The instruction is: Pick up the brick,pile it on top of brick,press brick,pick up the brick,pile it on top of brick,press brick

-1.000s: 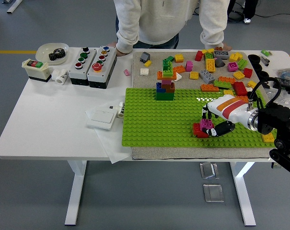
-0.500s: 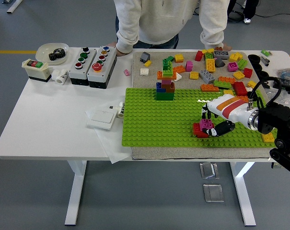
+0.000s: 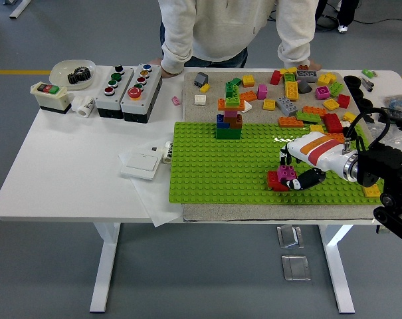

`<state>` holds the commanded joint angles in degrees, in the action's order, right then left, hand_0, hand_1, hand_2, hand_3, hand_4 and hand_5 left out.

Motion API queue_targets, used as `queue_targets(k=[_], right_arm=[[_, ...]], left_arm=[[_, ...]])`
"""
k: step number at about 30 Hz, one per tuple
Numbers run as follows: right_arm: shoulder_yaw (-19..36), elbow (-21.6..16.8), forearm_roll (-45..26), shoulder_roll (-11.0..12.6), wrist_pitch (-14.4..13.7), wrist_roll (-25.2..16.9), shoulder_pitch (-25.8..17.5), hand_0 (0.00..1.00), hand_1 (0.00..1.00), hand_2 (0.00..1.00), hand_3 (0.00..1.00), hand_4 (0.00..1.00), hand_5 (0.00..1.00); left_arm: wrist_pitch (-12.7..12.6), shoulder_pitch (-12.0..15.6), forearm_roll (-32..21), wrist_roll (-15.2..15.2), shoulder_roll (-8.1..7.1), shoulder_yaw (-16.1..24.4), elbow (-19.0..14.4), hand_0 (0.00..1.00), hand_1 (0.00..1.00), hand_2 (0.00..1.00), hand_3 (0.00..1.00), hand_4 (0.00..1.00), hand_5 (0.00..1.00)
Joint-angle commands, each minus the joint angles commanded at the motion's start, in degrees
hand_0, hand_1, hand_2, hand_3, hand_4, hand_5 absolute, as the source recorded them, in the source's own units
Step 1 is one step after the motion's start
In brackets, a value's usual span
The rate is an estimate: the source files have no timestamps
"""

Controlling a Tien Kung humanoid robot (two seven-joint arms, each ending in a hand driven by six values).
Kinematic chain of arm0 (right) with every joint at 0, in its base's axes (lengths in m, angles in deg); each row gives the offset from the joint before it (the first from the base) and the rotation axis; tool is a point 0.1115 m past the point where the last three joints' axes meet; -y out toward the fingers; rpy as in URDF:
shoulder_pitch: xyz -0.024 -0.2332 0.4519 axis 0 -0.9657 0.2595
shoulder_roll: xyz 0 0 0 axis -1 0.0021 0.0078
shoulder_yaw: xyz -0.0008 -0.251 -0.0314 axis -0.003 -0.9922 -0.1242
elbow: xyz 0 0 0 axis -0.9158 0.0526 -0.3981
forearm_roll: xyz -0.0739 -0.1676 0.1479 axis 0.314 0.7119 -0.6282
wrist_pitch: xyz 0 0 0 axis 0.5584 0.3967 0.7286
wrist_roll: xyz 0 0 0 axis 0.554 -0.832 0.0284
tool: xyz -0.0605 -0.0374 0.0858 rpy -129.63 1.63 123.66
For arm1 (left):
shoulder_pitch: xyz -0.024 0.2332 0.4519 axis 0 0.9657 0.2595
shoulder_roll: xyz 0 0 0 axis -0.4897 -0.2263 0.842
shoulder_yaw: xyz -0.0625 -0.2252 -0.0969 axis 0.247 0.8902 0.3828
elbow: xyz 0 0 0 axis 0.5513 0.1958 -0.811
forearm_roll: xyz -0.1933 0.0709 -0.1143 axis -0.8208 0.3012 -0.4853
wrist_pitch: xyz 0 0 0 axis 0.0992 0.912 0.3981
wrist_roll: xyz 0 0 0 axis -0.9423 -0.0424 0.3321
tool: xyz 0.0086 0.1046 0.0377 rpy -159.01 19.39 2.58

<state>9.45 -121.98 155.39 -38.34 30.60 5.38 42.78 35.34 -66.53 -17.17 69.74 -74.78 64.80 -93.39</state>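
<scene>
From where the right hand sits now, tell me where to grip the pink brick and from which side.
Grip the pink brick by its two upright side faces, coming from the right, where the right hand already curls around it. It sits stacked on the red brick on the green baseplate, so its studded top and sides stand clear; a low approach would probably catch the red one.

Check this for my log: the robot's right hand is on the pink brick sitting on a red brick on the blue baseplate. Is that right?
Not quite. The baseplate is green, not blue, as the head view shows. The rest holds: the robot's right hand is on the pink brick, which sits on a red brick on that baseplate.
</scene>
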Motion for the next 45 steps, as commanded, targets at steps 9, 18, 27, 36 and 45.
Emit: queue_targets(k=[9, 18, 27, 36, 45], right_arm=[[0.0, -0.5, -0.3, -0.1, -0.4, -0.1, 0.1, 0.471, 0.508, 0.614, 0.559, 0.795, 0.356], [0.3, -0.4, -0.6, -0.2, -0.7, -0.1, 0.1, 0.467, 0.518, 0.641, 0.587, 0.817, 0.362], [0.3, -0.4, -0.7, -0.2, -0.5, -0.1, 0.3, 0.462, 0.518, 0.645, 0.592, 0.824, 0.366], [0.7, -1.6, -0.6, 0.4, -0.1, 0.0, 0.0, 0.46, 0.531, 0.667, 0.614, 0.852, 0.372], [3.6, -5.9, -0.4, 1.9, 1.4, 1.4, -1.3, 0.5, 0.57, 0.717, 0.761, 0.921, 0.399]], left_arm=[[0.1, 0.1, 0.3, 0.0, -0.03, 0.0, 0.0, 0.778, 0.716, 0.682, 0.564, 0.59, 0.607], [0.1, 0.0, 0.0, 0.0, -0.06, -0.1, 0.0, 0.778, 0.717, 0.681, 0.564, 0.59, 0.608], [0.0, -0.2, -0.1, 0.1, -0.06, -0.1, 0.0, 0.778, 0.715, 0.681, 0.564, 0.591, 0.609], [0.0, -0.2, -0.1, 0.1, -0.06, 0.1, 0.0, 0.778, 0.714, 0.679, 0.564, 0.592, 0.61], [0.0, -0.3, 0.2, 0.1, -0.04, 0.4, 0.0, 0.778, 0.715, 0.678, 0.565, 0.591, 0.609]])
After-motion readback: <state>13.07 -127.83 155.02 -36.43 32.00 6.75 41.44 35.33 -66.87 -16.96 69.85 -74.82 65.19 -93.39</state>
